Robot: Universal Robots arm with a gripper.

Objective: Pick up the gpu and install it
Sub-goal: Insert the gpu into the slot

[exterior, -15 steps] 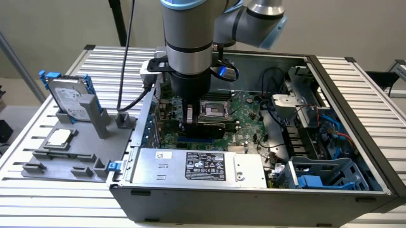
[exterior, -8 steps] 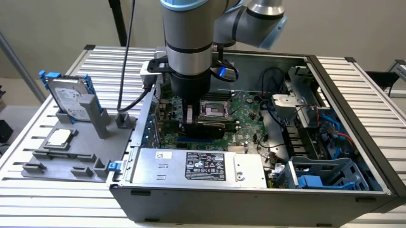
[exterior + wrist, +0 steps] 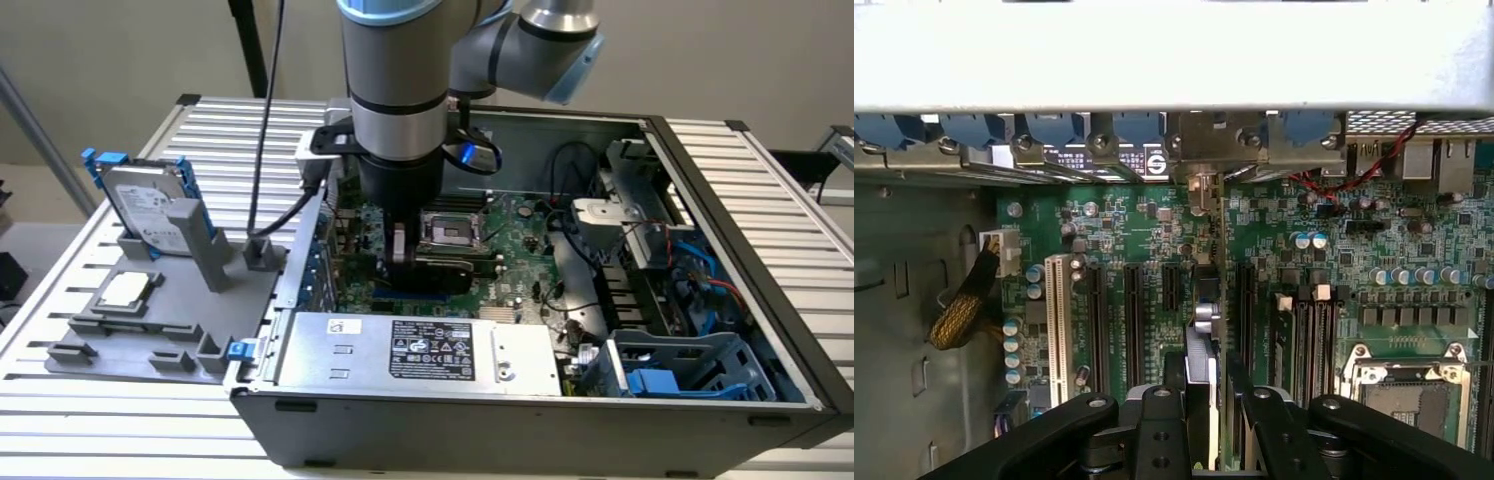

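Note:
In the wrist view the gpu (image 3: 1201, 335) is seen edge-on, standing upright between my fingers (image 3: 1159, 425), and my gripper (image 3: 1204, 405) is shut on it. Its grey metal bracket (image 3: 1204, 150) lies against the rear wall of the case. The card lines up with an expansion slot on the green motherboard (image 3: 1144, 225), among the other black slots; I cannot tell whether it is fully seated. In the exterior view my gripper (image 3: 404, 265) is low inside the open computer case (image 3: 721, 210), just above the motherboard and beside the CPU socket (image 3: 451, 232). The arm hides only part of the card there.
On the exterior view's left, a grey fixture (image 3: 134, 340) holds a silver hard drive with blue rails (image 3: 147, 205) and a small square CPU chip (image 3: 123, 290). Inside the case are the power supply (image 3: 427, 350) at the front, cables, and a blue drive cage (image 3: 681, 365).

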